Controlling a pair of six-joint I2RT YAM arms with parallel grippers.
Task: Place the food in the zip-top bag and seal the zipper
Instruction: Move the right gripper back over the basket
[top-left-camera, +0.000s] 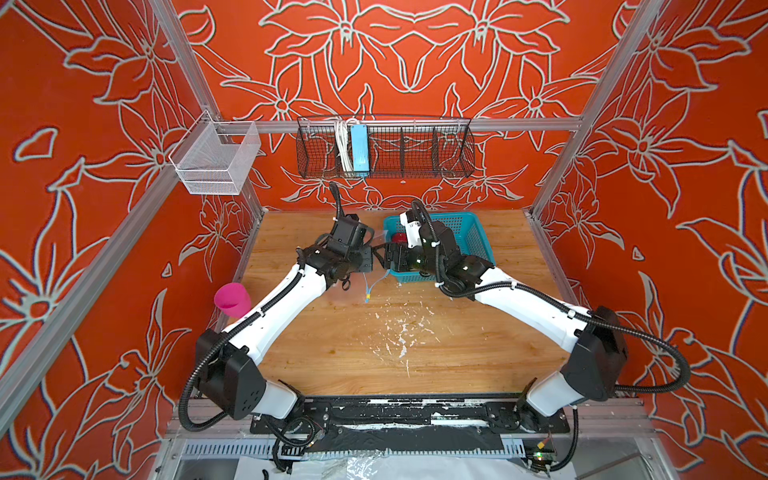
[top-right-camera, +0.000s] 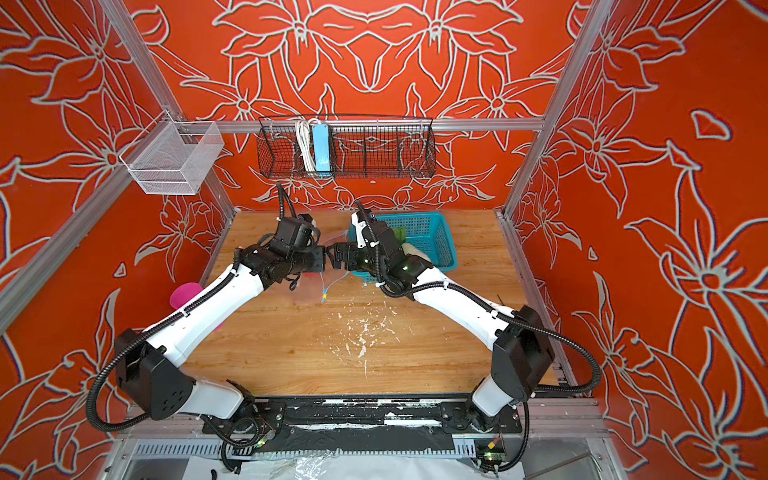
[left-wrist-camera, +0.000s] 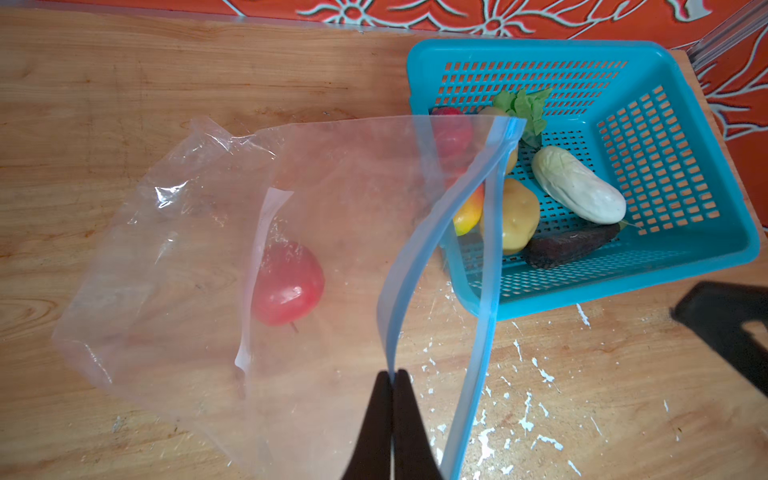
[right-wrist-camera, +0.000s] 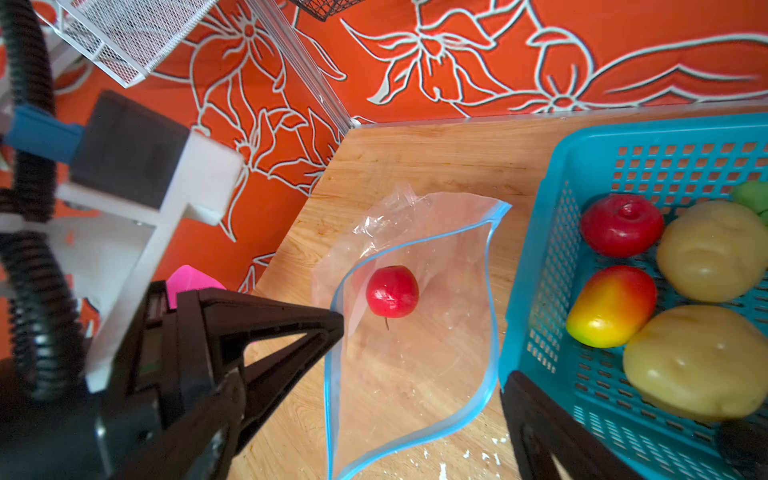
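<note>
The clear zip-top bag (left-wrist-camera: 187, 257) lies on the wooden table with one red ball (left-wrist-camera: 289, 289) of the food inside. My left gripper (left-wrist-camera: 392, 374) is shut on one lip of the blue zipper (left-wrist-camera: 428, 232) and lifts it, so the mouth gapes. Over that mouth my right gripper (right-wrist-camera: 374, 399) hangs open and empty, tip to tip with the left gripper (top-left-camera: 365, 259). The teal basket (left-wrist-camera: 706, 232) holds a second red ball (right-wrist-camera: 621, 224), a mango (right-wrist-camera: 611, 305), two potatoes (right-wrist-camera: 698, 361), a white vegetable (left-wrist-camera: 577, 187) and a green leafy piece (left-wrist-camera: 523, 104).
The basket (top-left-camera: 473, 232) stands at the back right, right beside the bag's mouth. A dark lump (left-wrist-camera: 569, 243) also lies in it. A pink cup (top-left-camera: 232, 299) sits at the table's left edge. White paint flecks (top-left-camera: 399, 332) mark the middle of the table.
</note>
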